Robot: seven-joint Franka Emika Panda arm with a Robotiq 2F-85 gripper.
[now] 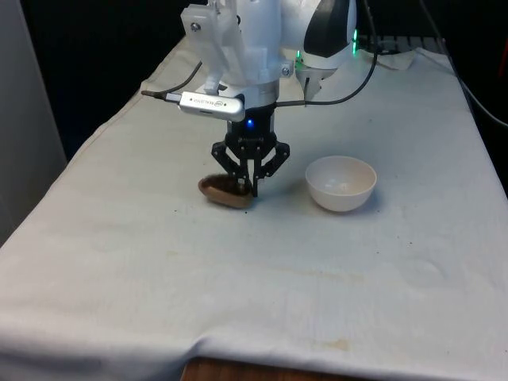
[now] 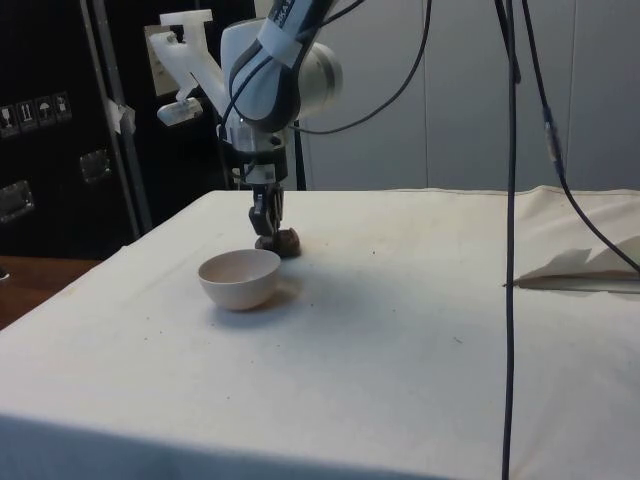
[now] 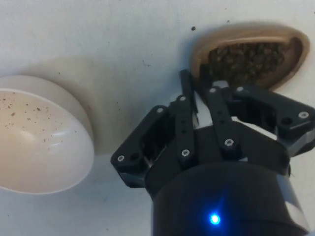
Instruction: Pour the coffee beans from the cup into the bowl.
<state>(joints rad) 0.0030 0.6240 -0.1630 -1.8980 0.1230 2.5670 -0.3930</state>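
A low brown cup [image 1: 223,190] filled with coffee beans [image 3: 248,56] sits on the white cloth. My gripper [image 1: 254,189] points straight down at the cup's edge on the bowl side. Its two fingers stand close together with the cup's rim pinched between them, one inside and one outside [image 3: 195,86]. The white bowl [image 1: 341,182] stands a short way off, towards the front view's right of the cup. It holds only a few dark specks [image 3: 29,118]. In the side view the gripper [image 2: 268,235] hides only a small part of the cup [image 2: 288,240], just behind the bowl [image 2: 240,278].
White cloth [image 1: 238,302] stretches wide in front of the cup and bowl. A crumpled fold of cloth [image 2: 590,268] lies near the far end by the arm's base. Black cables [image 2: 512,200] hang down close to the side camera.
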